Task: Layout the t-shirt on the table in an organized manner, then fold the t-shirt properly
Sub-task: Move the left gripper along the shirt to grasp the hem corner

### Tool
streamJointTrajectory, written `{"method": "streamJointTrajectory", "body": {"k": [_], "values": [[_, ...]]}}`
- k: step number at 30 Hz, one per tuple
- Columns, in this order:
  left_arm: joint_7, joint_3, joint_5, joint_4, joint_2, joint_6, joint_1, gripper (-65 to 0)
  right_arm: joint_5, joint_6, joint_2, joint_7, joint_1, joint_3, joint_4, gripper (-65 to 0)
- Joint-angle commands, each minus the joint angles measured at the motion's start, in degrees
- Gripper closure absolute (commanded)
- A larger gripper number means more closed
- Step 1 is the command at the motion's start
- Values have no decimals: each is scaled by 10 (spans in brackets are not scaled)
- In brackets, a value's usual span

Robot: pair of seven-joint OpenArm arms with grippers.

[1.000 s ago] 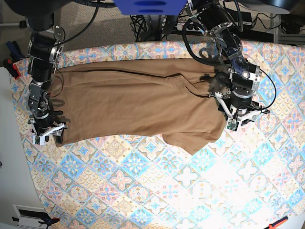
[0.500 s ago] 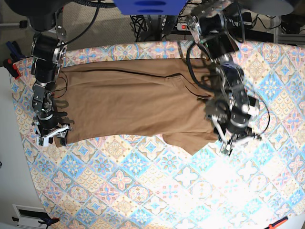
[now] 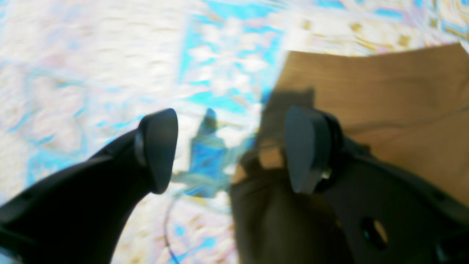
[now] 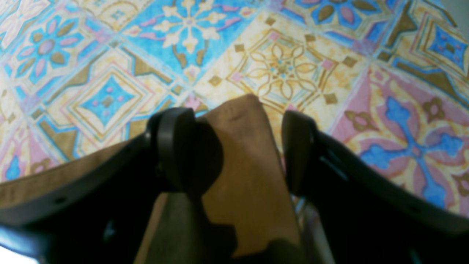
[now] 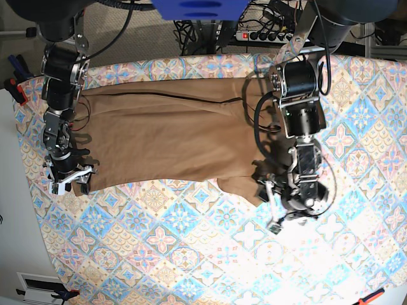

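Note:
The tan-brown t-shirt lies spread across the far half of the table, with one sleeve poking toward the front at the right. My left gripper hovers at that sleeve's front edge. In the left wrist view it is open over the tiled cloth, and its right finger sits at the edge of the shirt. My right gripper is at the shirt's front left corner. In the right wrist view it stands open, with that corner of the t-shirt lying between its fingers.
A power strip and cables run behind the table's far edge. Red clamps hang at the left edge, beside a white surface. An orange-handled tool lies at the front right corner.
My left arm has swung from the shirt's right side toward the front, to the sleeve's lower edge, and its jaws have opened. The right gripper has stayed at the left corner.

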Motion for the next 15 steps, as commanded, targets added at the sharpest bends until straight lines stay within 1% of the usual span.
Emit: {"method": "streamJointTrajectory", "body": {"k": [1,3,7,10,12,15], "values": [[-9,3,-4,-13,-1,3,-27,-448,-4,10,-1,-30,4,-3,2,-359],[-30,3,-4,-53,2,3,-40,-448,-4,10,-1,-30,2,-3,2,-359],[-122,0,-2,-135,1,3,-43,-448,-4,10,-1,-30,-34,-3,2,-359],[-168,3,0,-199,-1,3,-43,-448,-4,10,-1,-30,-55,-2,2,-359],[-173,2,0,-224,-2,3,-44,-448,-4,10,-1,-30,-59,-2,2,-359],[-174,-1,-3,-227,-2,3,-44,-448,-4,10,-1,-30,-59,-1,2,-359]]}}
